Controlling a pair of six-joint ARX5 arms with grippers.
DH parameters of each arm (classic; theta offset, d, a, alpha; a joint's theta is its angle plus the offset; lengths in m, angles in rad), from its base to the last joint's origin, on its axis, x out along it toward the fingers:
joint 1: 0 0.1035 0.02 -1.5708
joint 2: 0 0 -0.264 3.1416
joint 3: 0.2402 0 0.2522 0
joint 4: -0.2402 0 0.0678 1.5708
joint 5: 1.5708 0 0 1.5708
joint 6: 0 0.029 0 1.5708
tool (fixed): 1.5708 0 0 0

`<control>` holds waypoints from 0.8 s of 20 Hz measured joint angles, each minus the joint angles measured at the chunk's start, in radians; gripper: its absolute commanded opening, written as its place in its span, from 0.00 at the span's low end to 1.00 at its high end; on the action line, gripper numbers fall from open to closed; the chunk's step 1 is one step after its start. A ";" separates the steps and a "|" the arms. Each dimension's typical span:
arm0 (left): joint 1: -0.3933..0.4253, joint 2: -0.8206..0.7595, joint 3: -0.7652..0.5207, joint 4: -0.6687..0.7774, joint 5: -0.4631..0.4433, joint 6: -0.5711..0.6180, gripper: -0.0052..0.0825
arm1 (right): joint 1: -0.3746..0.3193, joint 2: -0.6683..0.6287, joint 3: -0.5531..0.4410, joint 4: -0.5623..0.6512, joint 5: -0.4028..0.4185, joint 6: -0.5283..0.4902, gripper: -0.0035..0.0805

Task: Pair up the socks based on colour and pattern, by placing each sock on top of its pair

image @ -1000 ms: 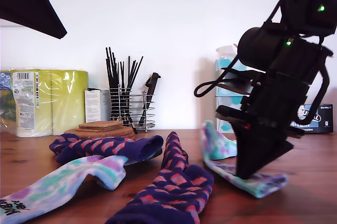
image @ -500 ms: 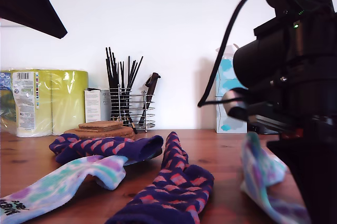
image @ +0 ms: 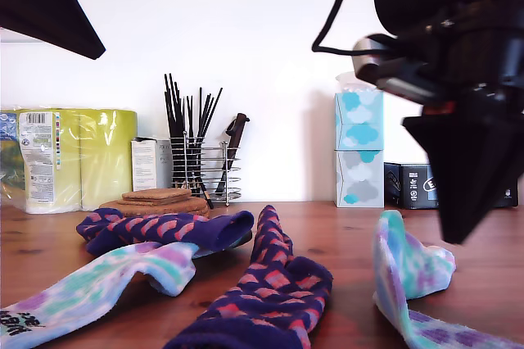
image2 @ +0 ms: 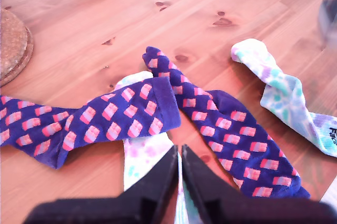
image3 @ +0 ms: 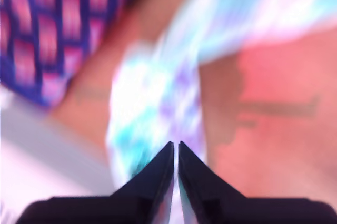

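First wrist view gives you the clearest layout, so take the long navy sock [image2: 226, 124] with pink blocks as your landmark. The other navy sock [image2: 105, 121] lies beside it, its cuff almost touching the landmark's toe end. A tie-dye sock [image2: 145, 155] lies under that cuff, just beside the landmark. The second tie-dye sock [image2: 284, 95] lies on the landmark's far side, apart from it on the bare table [image2: 105, 13]. My first end effector [image2: 179, 150] hangs above the covered tie-dye sock, close to the landmark, its jaws pressed nearly together with nothing between them.

In the exterior view, my second end effector [image: 455, 234] hangs to the exterior view's right of the landmark, above the lone tie-dye sock, which is folded up into a peak there. The second wrist view is blurred. Its jaws look pressed together over pastel fabric, but you cannot tell from it whether they touch the sock.
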 measured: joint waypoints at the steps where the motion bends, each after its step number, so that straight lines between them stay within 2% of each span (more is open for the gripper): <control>1: 0.000 0.000 0.000 0.000 0.000 0.000 0.04 | -0.007 0.011 0.000 0.040 0.015 0.000 0.03; 10: 0.000 0.000 0.000 0.000 0.000 0.000 0.04 | -0.033 0.169 0.000 0.371 0.031 -0.002 0.03; 16: 0.000 0.000 0.000 0.000 0.000 0.000 0.04 | 0.037 0.253 0.000 0.523 0.032 0.052 0.03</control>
